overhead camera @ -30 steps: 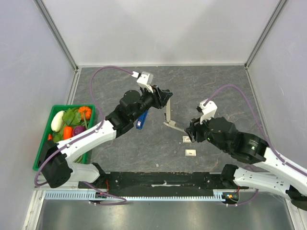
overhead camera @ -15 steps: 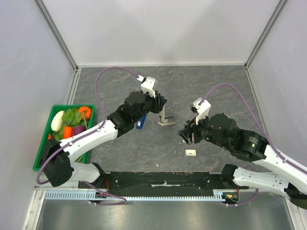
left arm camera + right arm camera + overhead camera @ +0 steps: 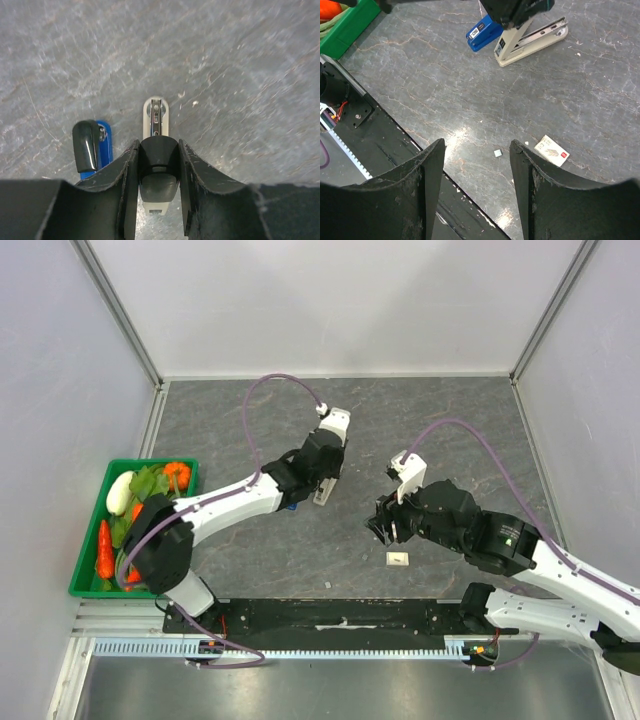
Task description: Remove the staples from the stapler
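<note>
my left gripper [image 3: 159,167] clamps the stapler [image 3: 155,112] by its black end, mid desk [image 3: 240,60]; seems stiff, slick metal; right gripper [image 3: 477,145] apart, empty.

Grey table [image 3: 450,420] w/ stapler [image 3: 525,50], blue stapler [image 3: 481,32], veg crate [image 3: 84,580], card [image 3: 397,559].

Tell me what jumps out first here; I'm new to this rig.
The left gripper clamps the black end cap of the cream stapler mid-table, a blue stapler beside it. The right gripper hovers open and empty near a small white card by the front edge.
</note>
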